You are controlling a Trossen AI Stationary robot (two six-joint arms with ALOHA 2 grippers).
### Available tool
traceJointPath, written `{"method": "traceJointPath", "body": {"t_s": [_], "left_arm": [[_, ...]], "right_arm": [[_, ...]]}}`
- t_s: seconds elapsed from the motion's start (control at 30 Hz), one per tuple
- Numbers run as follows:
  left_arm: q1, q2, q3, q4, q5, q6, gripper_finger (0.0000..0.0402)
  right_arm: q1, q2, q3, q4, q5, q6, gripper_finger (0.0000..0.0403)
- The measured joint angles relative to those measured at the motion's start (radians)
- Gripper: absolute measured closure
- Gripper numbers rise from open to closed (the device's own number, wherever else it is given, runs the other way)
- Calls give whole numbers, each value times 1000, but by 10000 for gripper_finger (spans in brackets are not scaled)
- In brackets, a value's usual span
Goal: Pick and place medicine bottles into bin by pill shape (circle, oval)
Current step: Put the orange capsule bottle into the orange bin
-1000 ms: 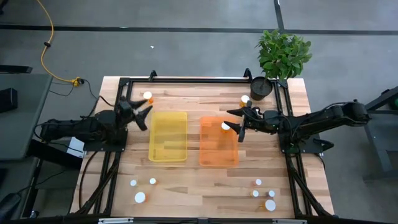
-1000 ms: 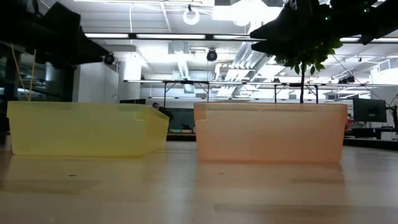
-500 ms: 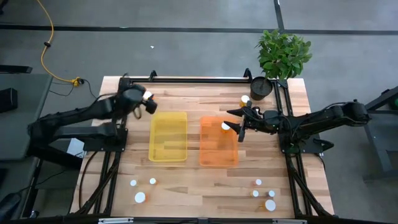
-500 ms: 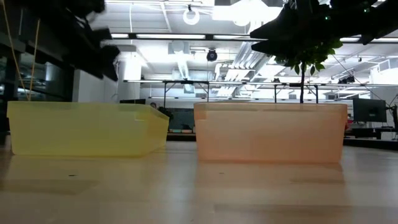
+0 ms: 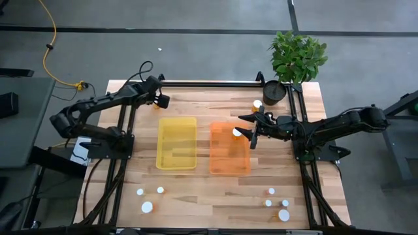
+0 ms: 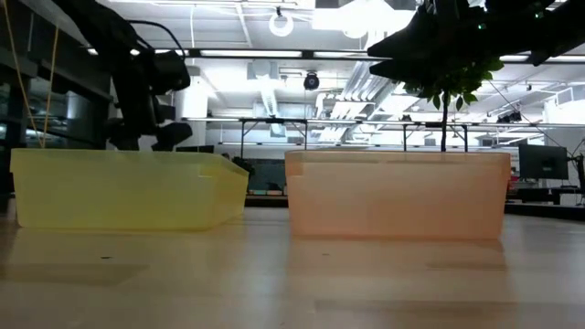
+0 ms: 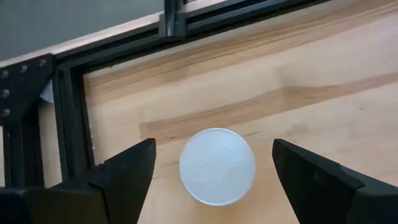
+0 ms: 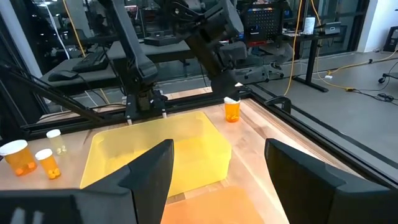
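A medicine bottle with a round white cap (image 7: pixel 217 166) and an amber body (image 8: pixel 232 111) stands on the wood near the table's far left corner. My left gripper (image 7: pixel 214 150) hangs over it, pointing steeply down and open, one finger on each side of the cap without touching it. It also shows in the high view (image 5: pixel 160 100). My right gripper (image 5: pixel 251 130) is held level over the orange bin (image 5: pixel 229 156), open, with nothing between its fingers. A white-capped bottle (image 5: pixel 236 132) shows in the orange bin. The yellow bin (image 5: pixel 176 143) stands left of it.
Another bottle (image 5: pixel 257 104) stands by the black plant pot (image 5: pixel 274 93) at the far right. Three bottles (image 5: pixel 147 207) stand near the front left and several more (image 5: pixel 283 214) near the front right. A black frame rail (image 5: pixel 209 83) runs along the far edge.
My left gripper has swung from beside the yellow bin's far left corner toward the table's far edge. It has tipped from nearly level to steeply downward and now stands over the far left bottle. My right arm and the bottles have kept still.
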Motion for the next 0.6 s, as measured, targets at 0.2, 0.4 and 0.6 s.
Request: {"method": "traceJointPath", "body": {"t_s": [0.2, 0.4, 0.6], "left_arm": [[-1, 16, 1, 10, 25, -44, 90], [-1, 42, 1, -19, 30, -53, 90], [-1, 95, 1, 20, 22, -74, 90]], "right_arm": [[0, 0, 0, -5, 0, 7, 157], [0, 0, 0, -5, 0, 7, 157], [0, 0, 0, -5, 0, 7, 157]]}}
